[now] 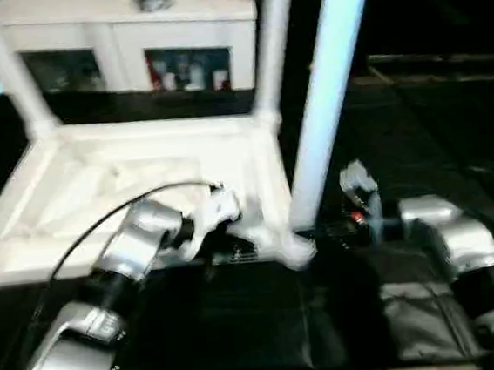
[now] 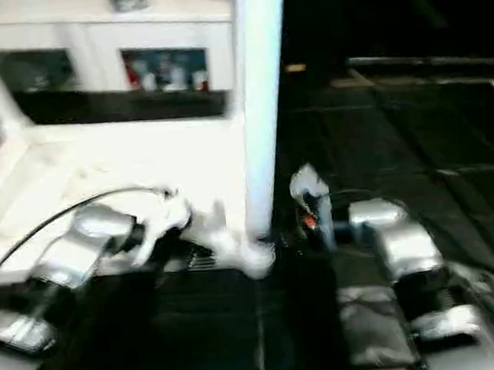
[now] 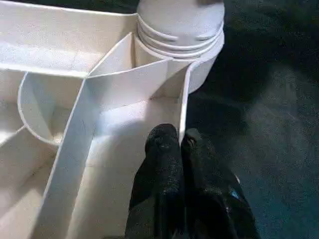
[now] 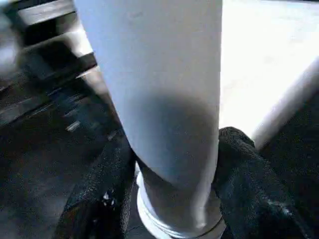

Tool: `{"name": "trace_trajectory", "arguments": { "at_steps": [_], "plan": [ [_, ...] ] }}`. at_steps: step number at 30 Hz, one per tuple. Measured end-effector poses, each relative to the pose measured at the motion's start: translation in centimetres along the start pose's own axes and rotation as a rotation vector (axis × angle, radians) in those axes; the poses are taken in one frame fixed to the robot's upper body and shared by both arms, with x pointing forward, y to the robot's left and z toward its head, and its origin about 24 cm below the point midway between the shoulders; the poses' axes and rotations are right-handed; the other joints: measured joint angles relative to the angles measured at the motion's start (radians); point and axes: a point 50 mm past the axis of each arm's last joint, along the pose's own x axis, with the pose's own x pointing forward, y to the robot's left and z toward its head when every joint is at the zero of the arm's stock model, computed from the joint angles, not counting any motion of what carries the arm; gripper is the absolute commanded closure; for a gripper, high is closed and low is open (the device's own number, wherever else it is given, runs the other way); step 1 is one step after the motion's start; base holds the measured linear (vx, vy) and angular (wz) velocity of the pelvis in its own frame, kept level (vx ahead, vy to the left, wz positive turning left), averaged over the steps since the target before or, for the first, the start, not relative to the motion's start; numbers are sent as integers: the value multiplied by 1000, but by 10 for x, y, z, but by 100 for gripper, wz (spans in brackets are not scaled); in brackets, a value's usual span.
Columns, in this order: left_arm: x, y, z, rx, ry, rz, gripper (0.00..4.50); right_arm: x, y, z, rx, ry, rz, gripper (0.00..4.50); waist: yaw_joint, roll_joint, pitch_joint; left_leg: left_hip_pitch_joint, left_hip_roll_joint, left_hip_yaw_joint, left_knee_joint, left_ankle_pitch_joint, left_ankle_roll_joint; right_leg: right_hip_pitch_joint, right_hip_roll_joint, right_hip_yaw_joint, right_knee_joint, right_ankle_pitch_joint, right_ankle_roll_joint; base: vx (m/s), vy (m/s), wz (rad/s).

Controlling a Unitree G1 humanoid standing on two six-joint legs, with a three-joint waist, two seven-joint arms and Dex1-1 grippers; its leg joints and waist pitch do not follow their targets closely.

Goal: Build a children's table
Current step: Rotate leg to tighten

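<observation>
Claw (image 4: 169, 199) round leg (image 4: 159, 89), black floor (image 1: 243, 325), white cabinet (image 1: 128, 39)

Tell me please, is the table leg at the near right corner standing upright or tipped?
Upright: the leg rises from the tabletop's corner socket.

**Legs crowd the right edge, open mat to the right**

The upturned table top (image 1: 100, 199) fills the left half of the dark mat (image 1: 243, 325). 3 upright legs rise from its corners: 2 at the far corners (image 1: 273, 42) and 1 at the near right corner (image 1: 322, 99). The right gripper (image 4: 169, 199) straddles that near leg, blocking its base. The left gripper (image 3: 179, 149) pinches the rim beside it. Right of the legs, the mat lies open.
</observation>
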Motion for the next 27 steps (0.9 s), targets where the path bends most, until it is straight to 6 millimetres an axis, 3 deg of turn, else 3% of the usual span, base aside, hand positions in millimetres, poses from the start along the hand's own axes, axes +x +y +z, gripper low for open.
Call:
{"name": "trace_trajectory", "arguments": {
  "at_steps": [6, 10, 12, 13, 16, 27],
  "plan": [
    [16, 9, 10, -126, -32, 207, 450, 38, -1, 10, 111, -85, -339, 250, -24, 2, -1, 0, 0, -1, -1, 0, 0, -1, 0, 0, 0, 0, 0, 0, 0, 0],
    [25, 10, 18, -153, -46, 276, 450, 49, -4, 16, 137, -111, -456, 250, -26, 2, -1, -1, 0, -1, -1, 0, 0, -1, 0, 0, -1, 2, -2, 0, 0, 0],
    [27, 10, 19, -160, -56, 288, 450, 51, -4, 17, 148, -128, -481, 250, -25, 1, -1, -1, 0, -1, -2, -1, 0, -2, 0, 0, -1, 3, -4, 0, 0, 0],
    [27, 10, 20, -162, -60, 291, 450, 51, -5, 18, 150, -136, -489, 215, -24, 1, -1, -1, 0, -1, -3, -1, 1, -3, 0, 0, -1, 3, -4, 0, 0, 0],
    [27, 10, 21, -162, -62, 291, 450, 52, -4, 18, 163, -151, -494, 178, -23, 1, -1, -2, 0, 0, -4, -1, 1, -4, 0, 0, -1, 2, -4, 0, 0, 0],
    [15, 12, 15, -75, -50, 231, 450, 46, -1, 13, 117, -148, -384, 80, -27, 2, -1, -2, 0, 0, -6, -1, 1, -5, 1, -1, -2, 2, -4, 0, 0, 0]
  ]
}}
